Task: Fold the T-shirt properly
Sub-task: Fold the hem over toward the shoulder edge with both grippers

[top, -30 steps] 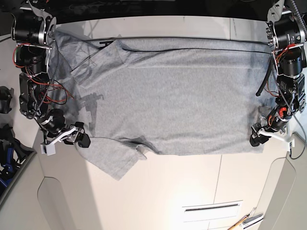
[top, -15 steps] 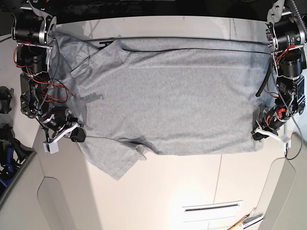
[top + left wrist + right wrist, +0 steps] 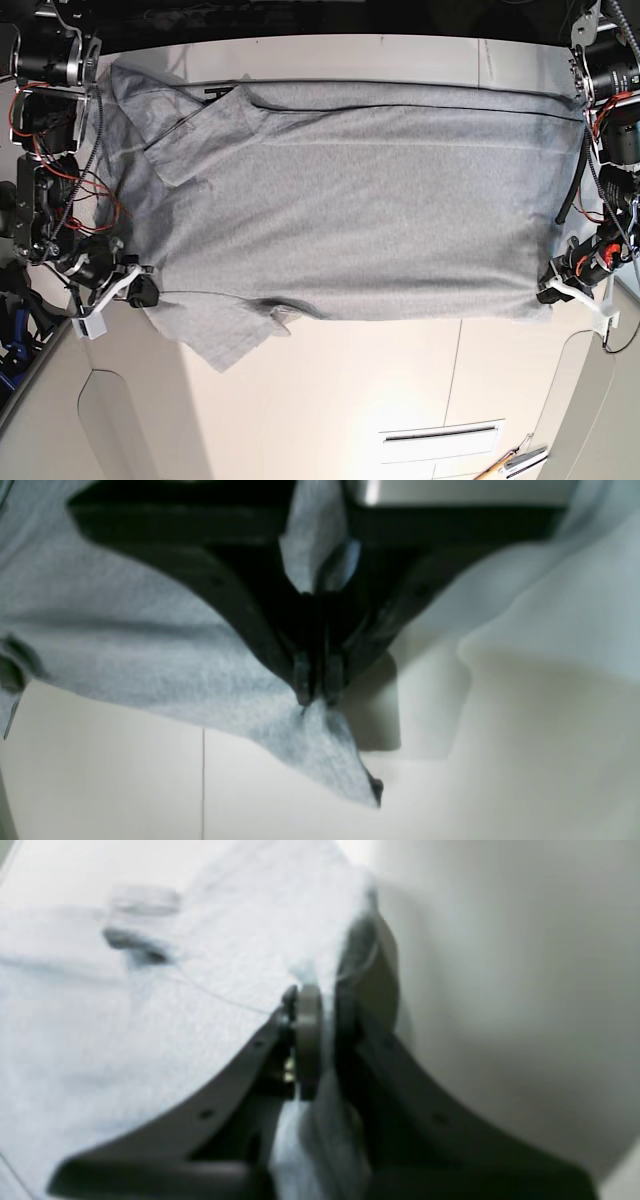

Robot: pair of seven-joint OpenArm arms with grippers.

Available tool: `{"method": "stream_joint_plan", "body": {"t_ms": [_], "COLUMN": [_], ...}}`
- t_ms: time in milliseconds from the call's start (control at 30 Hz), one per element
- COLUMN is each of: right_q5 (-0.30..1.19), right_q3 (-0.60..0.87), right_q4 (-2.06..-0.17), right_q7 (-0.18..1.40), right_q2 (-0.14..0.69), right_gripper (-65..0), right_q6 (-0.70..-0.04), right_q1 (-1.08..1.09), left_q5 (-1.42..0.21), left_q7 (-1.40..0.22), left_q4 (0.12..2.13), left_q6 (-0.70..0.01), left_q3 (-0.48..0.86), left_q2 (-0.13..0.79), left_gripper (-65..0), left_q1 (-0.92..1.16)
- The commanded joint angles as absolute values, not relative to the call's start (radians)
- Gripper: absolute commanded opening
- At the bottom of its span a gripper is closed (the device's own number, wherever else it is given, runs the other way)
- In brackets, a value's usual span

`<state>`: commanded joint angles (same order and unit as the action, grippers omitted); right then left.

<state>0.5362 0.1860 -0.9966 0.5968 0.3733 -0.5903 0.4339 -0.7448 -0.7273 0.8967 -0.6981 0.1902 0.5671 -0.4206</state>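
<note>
Both grippers seemingly pinch the unlettered-looking T-shirt (image 3: pixel 360 200).

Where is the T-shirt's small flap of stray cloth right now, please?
In the base view, the flap hangs below the shirt's near edge at the left, just right of and below the right jaws.

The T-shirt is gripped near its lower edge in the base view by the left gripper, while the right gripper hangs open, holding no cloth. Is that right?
No: the right gripper is pinched on the T-shirt too, as the right wrist view shows.
</note>
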Motion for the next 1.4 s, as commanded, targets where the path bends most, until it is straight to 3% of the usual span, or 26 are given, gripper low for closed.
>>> {"method": "stream_joint_plan", "body": {"t_ms": [200,400,567,833,867,967,1033,1233,1400], "right_q5": [0.614,0.608,0.572,0.531,0.517,0.497,0.498,0.624,0.625], "right_q3": [0.189,0.219,0.224,0.224,0.224,0.224,0.227,0.337,0.399], "right_q4": [-1.143,-1.284,-1.292,-1.282,-1.280,-1.280,-1.281,-1.294,-1.292], "right_q7": [0.607,0.607,0.606,0.603,0.600,0.599,0.599,0.559,0.531], "right_q2": [0.419,0.433,0.432,0.432,0.432,0.432,0.432,0.431,0.406], "right_gripper": [-65.0,-65.0,-65.0,-65.0,-63.6,-42.7,-36.0,-35.9,-35.9], "right_q6": [-0.600,-0.599,-0.598,-0.580,-0.580,-0.579,-0.578,-0.573,-0.573], "right_q1": [0.311,0.192,0.134,0.085,0.085,0.085,0.088,0.096,0.146], "left_q5": [-0.833,-0.916,-0.923,-0.923,-0.923,-0.924,-0.924,-0.924,-0.923], "left_q7": [-0.776,-0.882,-0.884,-0.888,-0.888,-0.888,-0.887,-0.888,-0.888], "left_q4": [0.916,1.106,1.249,1.263,1.263,1.263,1.263,1.263,1.263], "left_q6": [-0.698,-0.698,-0.698,-0.698,-0.698,-0.698,-0.698,-0.698,-0.698], "left_q3": [0.190,0.190,0.191,0.191,0.191,0.191,0.191,0.191,0.191], "left_q2": [0.613,0.639,0.674,0.676,0.676,0.676,0.676,0.676,0.676], "left_gripper": [-65.0,-65.0,-65.0,-65.0,-65.0,-65.0,-65.0,-65.0,-65.0], "left_q1": [-0.377,-0.251,-0.131,-0.068,-0.068,-0.069,-0.069,-0.068,-0.068]}}
